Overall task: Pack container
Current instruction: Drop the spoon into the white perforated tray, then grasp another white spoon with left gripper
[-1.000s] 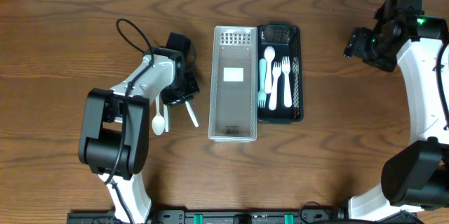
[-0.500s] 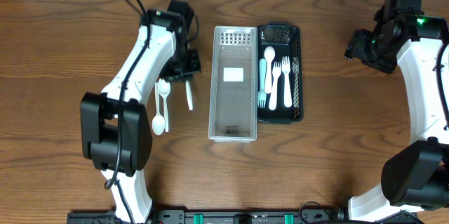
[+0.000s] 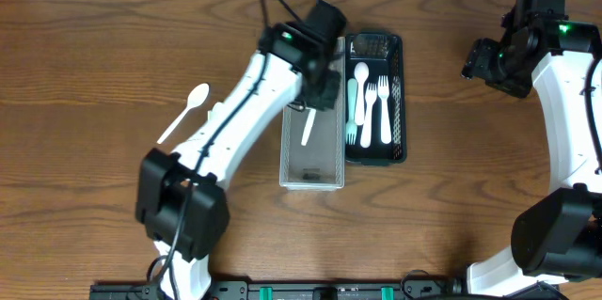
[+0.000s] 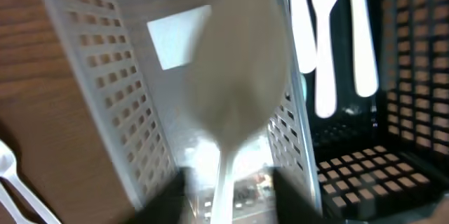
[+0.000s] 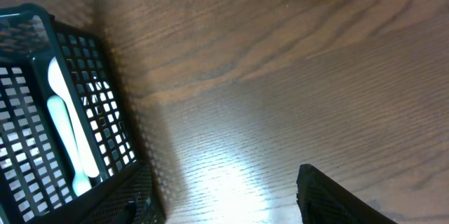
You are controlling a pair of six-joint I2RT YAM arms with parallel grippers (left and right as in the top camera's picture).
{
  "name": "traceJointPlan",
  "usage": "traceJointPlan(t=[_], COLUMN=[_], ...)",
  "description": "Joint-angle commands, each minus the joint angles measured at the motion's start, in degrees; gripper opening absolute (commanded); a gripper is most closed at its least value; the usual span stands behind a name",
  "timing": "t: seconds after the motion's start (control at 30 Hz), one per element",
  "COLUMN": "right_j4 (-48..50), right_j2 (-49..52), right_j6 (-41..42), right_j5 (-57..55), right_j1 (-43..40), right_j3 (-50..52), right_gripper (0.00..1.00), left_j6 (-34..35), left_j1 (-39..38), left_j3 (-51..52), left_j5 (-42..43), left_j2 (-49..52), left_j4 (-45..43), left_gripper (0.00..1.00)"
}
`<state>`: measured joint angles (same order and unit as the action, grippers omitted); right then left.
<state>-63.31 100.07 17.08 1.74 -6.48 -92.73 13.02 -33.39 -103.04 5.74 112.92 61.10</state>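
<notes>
Overhead: on the table (image 3: 94,55), the clear bin (image 3: 324,164) sits touching the black basket (image 3: 400,102), which holds forks (image 3: 376,102). The left gripper (image 3: 315,102) hangs over the bin, letting go of a spoon (image 3: 308,128). The right gripper (image 5: 221,182), fingers apart, holds nothing. A second spoon (image 3: 193,104) lies well left.

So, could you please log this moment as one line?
left gripper: letting go of spoon, over white basket | right gripper: open, empty | spare spoon: on table

A blurred white utensil, probably a spoon (image 4: 238,104), hangs over the clear slotted bin (image 3: 324,166); the black basket (image 3: 400,93) touching it holds forks (image 3: 384,102).
</notes>
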Motion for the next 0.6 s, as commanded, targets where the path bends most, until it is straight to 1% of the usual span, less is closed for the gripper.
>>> traceJointPlan(t=[0.0,0.1,0.17,0.3,0.4,0.47,0.57], right_j4=[0.3,0.8,0.8,0.7,0.8,0.9,0.9], right_j2=[-0.1,-0.1,-0.1,-0.1,-0.1,-0.1,-0.1], right_j6=[-0.9,-0.9,-0.9,-0.9,-0.9,-0.9,-0.9], right_j5=[-0.2,-0.2,-0.2,-0.2,-0.2,-0.2,-0.2], right_j1=[-0.3,-0.3,-0.3,-0.3,-0.3,-0.3,-0.3], right_j3=[-0.3,-0.3,-0.3,-0.3,-0.3,-0.3,-0.3], right_gripper=[0.7,0.71,0.71,0.72,0.72,0.73,0.73], left_j6=[-0.8,-0.8,-0.8,-1.1,-2.7,-3.0,-3.4], left_j1=[0.1,1.7,3.6,9.8,16.0,18.9,21.8], left_j3=[0.7,0.3,-0.2,-0.3,0.6,1.7,4.6], left_j5=[-3.5,-4.0,-5.7,-10.8,-10.9,-10.7,-10.7], left_j2=[1.2,0.1,-0.9,-2.9,-2.3,-1.4,-0.5], left_j4=[0.2,1.7,3.7,8.8,10.1,10.1,9.0], left_gripper=[0.71,0.73,0.73,0.74,0.74,0.7,0.59])
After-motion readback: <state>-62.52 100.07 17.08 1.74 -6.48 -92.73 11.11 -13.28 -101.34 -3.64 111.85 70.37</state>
